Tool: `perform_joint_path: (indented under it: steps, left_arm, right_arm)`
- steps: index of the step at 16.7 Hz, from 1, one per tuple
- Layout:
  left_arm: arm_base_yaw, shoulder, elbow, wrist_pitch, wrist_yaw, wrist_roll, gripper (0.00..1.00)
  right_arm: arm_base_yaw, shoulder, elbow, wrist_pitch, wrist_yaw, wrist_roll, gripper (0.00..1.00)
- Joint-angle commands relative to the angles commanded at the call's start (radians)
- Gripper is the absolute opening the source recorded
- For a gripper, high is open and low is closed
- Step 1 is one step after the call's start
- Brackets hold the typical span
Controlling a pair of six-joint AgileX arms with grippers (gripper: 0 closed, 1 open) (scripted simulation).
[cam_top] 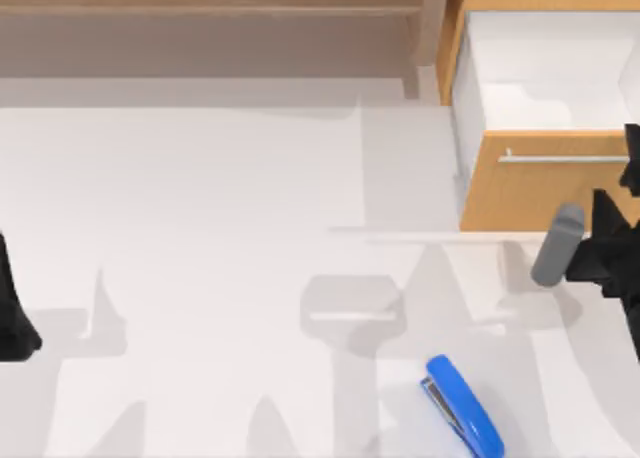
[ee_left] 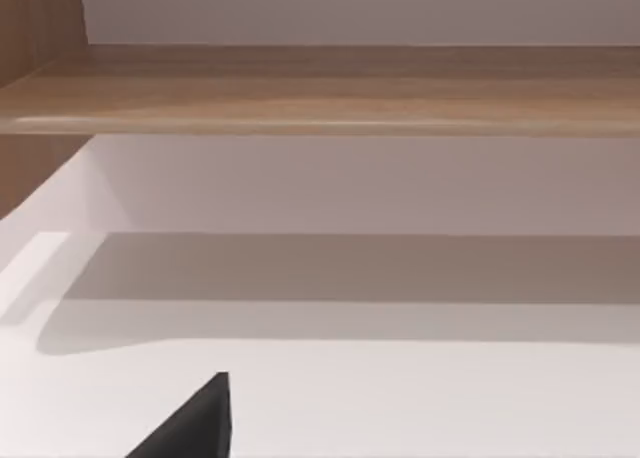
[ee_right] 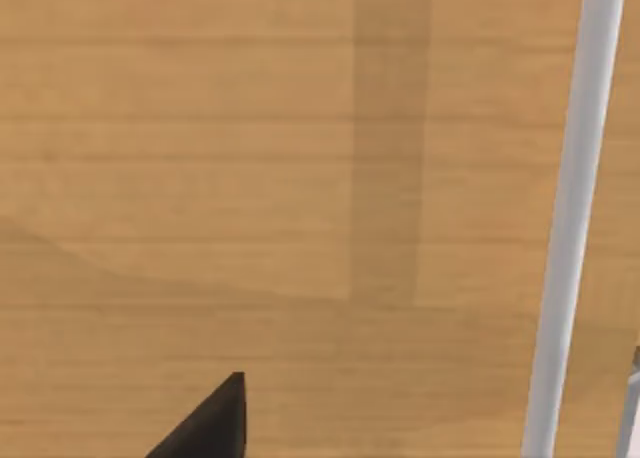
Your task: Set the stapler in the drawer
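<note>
White bench (cam_top: 200, 228): drawer (cam_top: 545, 183) at the far right corner's already open, stapler (cam_top: 464, 406) sits untouched near the front edge. You can't tell either claw's state.

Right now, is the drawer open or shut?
Open: the drawer front stands pulled out from the cabinet, its white interior exposed; the stapler lies on the table.

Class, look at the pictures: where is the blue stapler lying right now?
In the top view the stapler lies on the table near the front edge, right of centre, well in front of the open drawer.
</note>
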Motion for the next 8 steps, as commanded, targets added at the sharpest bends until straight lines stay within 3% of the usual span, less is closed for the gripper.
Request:
perform_joint_path:
  steps: [8]
  left_arm:
    - [0.000,0.000,0.000,0.000,0.000,0.000,1.00]
  right_arm:
    - [0.031,-0.008,-0.071,0.063,0.032,0.001,1.00]
